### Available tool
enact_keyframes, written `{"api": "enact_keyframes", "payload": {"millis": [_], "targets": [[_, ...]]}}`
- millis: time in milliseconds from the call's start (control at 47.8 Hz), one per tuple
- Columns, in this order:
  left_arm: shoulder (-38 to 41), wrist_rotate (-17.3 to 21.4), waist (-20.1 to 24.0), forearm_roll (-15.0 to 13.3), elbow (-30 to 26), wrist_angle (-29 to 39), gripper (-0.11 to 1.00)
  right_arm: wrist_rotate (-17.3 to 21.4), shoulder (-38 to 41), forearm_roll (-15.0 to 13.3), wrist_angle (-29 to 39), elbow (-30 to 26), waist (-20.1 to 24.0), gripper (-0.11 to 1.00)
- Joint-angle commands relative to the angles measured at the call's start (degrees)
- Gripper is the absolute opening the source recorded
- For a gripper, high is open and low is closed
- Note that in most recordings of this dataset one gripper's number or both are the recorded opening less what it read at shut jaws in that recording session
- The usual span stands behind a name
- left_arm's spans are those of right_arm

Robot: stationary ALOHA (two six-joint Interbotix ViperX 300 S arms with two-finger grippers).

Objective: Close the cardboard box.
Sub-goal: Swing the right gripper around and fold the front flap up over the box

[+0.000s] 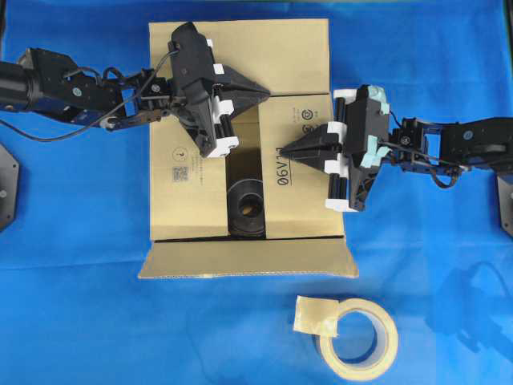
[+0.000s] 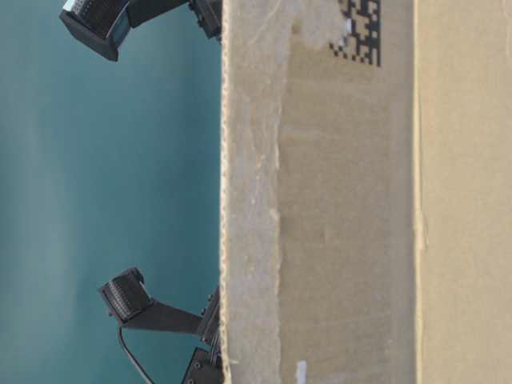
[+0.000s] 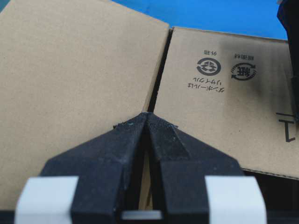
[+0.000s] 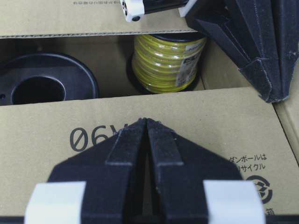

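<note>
Midway, pressing the far flap and right side flap of the cardboard box [image 1: 240,144] down beneath the left hand [image 1: 263,93] and right hand [image 1: 284,151], both pressed together, next needing the near flap lifted over.

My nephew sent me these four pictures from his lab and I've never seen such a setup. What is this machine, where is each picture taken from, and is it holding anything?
These are two robot arms working over a blue table. One picture looks down from above, one sits at table height against the cardboard box, and two come from cameras on the wrists. The left end effector and the right end effector are both pinched shut over the box flaps, holding nothing. The flaps are partly folded; through the gap you see a black spool and a yellow wire reel inside. A tape roll lies on the table beside the box.
</note>
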Motion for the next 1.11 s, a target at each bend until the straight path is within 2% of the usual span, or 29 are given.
{"api": "enact_keyframes", "payload": {"millis": [0, 251, 523, 816, 1087], "targets": [[-0.5, -0.1, 0.1, 0.1, -1.0, -0.4, 0.00, 0.1, -0.8, 0.1, -0.2, -0.9, 0.0, 0.00], [-0.5, -0.1, 0.1, 0.1, -0.9, -0.4, 0.00, 0.1, -6.5, 0.2, 4.1, -1.8, 1.1, 0.00], [-0.6, -0.1, 0.1, 0.1, -0.7, -0.4, 0.00, 0.1, -16.3, 0.2, 8.4, -1.3, 6.4, 0.00], [-0.7, -0.2, 0.1, 0.1, -0.5, -0.4, 0.00, -0.1, -24.7, -0.2, 8.9, 0.7, 17.6, 0.00], [-0.7, -0.2, 0.1, 0.1, -0.5, -0.4, 0.00, -0.7, -22.6, -1.5, 8.7, 2.0, 27.8, 0.00]]}}
